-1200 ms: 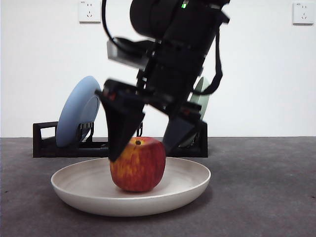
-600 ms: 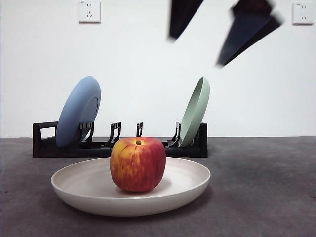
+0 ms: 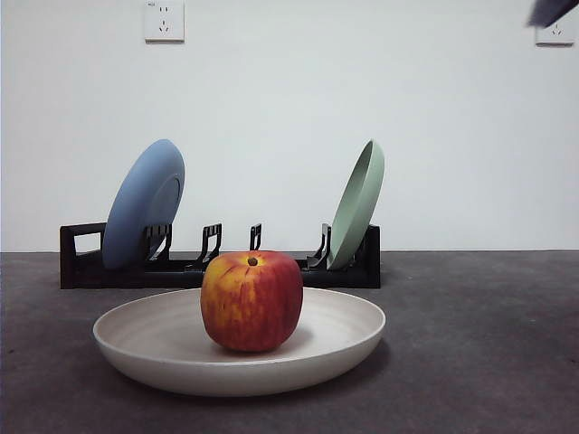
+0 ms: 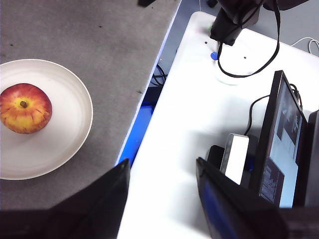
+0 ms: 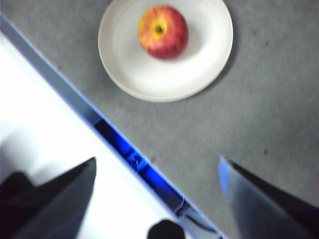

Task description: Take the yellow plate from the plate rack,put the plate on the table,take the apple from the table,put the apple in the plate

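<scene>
The red and yellow apple [image 3: 251, 301] sits upright in the middle of the yellow plate [image 3: 344, 339], which lies flat on the dark grey table [image 3: 479, 344]. Behind them stands the black plate rack [image 3: 81, 262]. High and apart from the plate [image 5: 209, 55], my right gripper [image 5: 157, 162] is open and empty over the table's edge; the apple [image 5: 162, 31] lies far below it. Only a dark tip [image 3: 552, 11] of an arm shows at the front view's top right corner. My left gripper [image 4: 162, 167] hangs open and empty off the table's side, away from the apple [image 4: 25, 108].
A blue plate [image 3: 145, 203] leans in the rack's left end and a pale green plate [image 3: 357, 203] in its right end. Beside the table's edge lies a white desk [image 4: 189, 114] with a monitor [image 4: 284, 139] and cables.
The gripper that stood open around the apple has risen up and to the right, almost out of the front view. The apple stays in the plate, unmoved.
</scene>
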{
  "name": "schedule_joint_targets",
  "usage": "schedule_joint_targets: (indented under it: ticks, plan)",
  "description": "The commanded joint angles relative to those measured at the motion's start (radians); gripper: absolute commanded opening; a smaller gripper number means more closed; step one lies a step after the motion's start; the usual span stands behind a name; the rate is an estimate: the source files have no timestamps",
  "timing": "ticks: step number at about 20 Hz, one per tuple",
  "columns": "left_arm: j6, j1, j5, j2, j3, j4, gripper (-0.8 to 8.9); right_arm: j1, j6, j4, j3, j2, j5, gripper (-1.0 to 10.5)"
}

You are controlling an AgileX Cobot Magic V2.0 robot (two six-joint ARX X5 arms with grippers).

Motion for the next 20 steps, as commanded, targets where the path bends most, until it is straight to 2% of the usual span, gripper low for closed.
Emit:
schedule_joint_targets:
  ticks: [1, 4, 7, 8, 15, 20]
  plan:
    - [0.005, 0.002, -0.003, -0.002, -0.005, 0.002, 2.17, 0.002, 0.011, -0.044, -0.010, -0.010, 0.001, 1.8]
    - [0.005, 0.002, -0.002, -0.002, -0.005, 0.002, 2.01, 0.002, 0.010, -0.103, -0.010, -0.019, 0.001, 0.9]
    - [0.005, 0.002, -0.003, -0.002, -0.005, 0.002, 0.08, 0.002, 0.009, -0.148, -0.010, -0.019, 0.001, -0.2]
    - [0.005, 0.002, -0.003, -0.002, -0.005, 0.002, -0.14, 0.002, 0.009, -0.156, -0.010, -0.019, 0.001, -0.1]
    - [0.005, 0.002, -0.007, -0.002, -0.005, 0.004, -0.08, 0.002, 0.008, -0.153, -0.010, -0.021, 0.001, -0.1]
    - [0.005, 0.002, -0.056, -0.002, -0.005, 0.016, -0.04, 0.002, 0.017, -0.115, -0.010, -0.019, 0.002, 0.0]
